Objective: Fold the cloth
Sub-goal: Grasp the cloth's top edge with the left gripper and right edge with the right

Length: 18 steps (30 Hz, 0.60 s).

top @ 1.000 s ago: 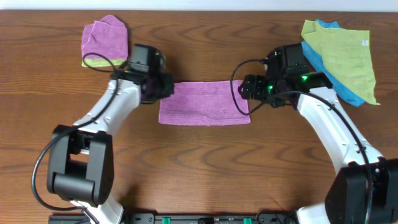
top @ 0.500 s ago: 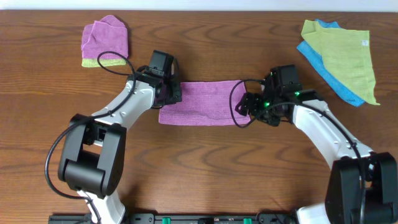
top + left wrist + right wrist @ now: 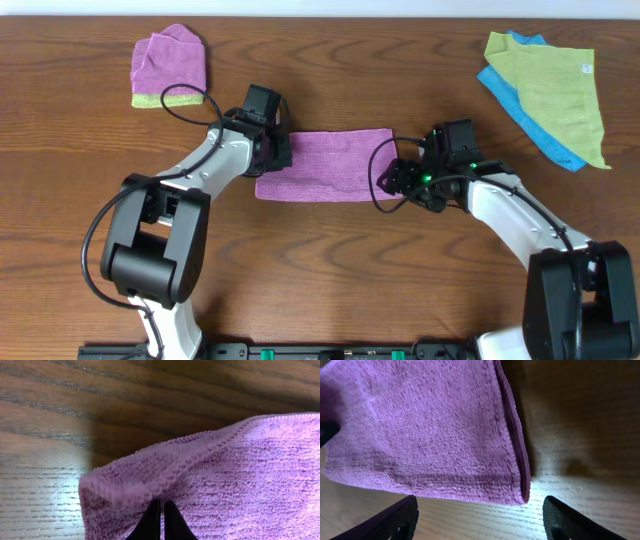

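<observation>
Desk: Where was the cloth when you checked?

Me: The cloth (image 3: 325,165) lay in the middle of the table (image 3: 330,270) as a flat lilac strip, its long side running left to right. It was doubled over — on my right wrist feed I could see 2 layers stacked along its edge.

Desk: And the pincers?

Me: The left gripper (image 3: 158,519) sat at the strip's left end. Its 2 fingers were pressed together on the fabric just behind the hem, which rode up in a blurred ridge close to the lens. The right gripper (image 3: 482,519) hung at the near right corner with its fingers spread wide, 1 on either side of that corner and both apart from the fabric.

Desk: What else was around?

Me: Only the 2 arms themselves crowded the strip. A purple wad (image 3: 168,62) sat toward the far left, resting on a yellow-green layer (image 3: 160,99) — well apart from the strip. Far right, a yellow-green cloth (image 3: 555,90) with a white tag (image 3: 587,69) lay spread over a blue cloth (image 3: 500,85), also well apart from the strip and from the right arm.
</observation>
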Available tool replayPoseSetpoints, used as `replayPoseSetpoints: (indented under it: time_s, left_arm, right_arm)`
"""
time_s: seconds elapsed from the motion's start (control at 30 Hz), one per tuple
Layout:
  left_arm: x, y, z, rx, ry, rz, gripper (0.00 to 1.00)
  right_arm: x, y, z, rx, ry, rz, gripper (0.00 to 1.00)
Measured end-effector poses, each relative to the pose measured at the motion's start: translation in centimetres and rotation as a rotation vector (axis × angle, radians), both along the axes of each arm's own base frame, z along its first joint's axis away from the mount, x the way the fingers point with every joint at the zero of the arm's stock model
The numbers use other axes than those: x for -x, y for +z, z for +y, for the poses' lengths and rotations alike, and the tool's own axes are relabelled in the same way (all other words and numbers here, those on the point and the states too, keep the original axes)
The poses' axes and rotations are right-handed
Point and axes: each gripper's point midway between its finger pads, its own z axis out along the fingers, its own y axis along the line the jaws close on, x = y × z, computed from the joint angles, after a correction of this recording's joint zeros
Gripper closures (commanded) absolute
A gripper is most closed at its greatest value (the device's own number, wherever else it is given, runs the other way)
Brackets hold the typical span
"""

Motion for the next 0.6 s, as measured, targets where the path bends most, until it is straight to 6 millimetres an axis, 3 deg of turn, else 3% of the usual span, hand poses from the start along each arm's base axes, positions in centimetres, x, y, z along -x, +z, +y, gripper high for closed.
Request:
replayPoseSetpoints:
  time_s: [0.6]
  left_arm:
    - [-0.15,-0.27,0.16,-0.01,0.008,-0.002,0.94]
  right_arm:
    - [-0.63,-0.86,0.21,-0.013,-0.007,-0.021,0.23]
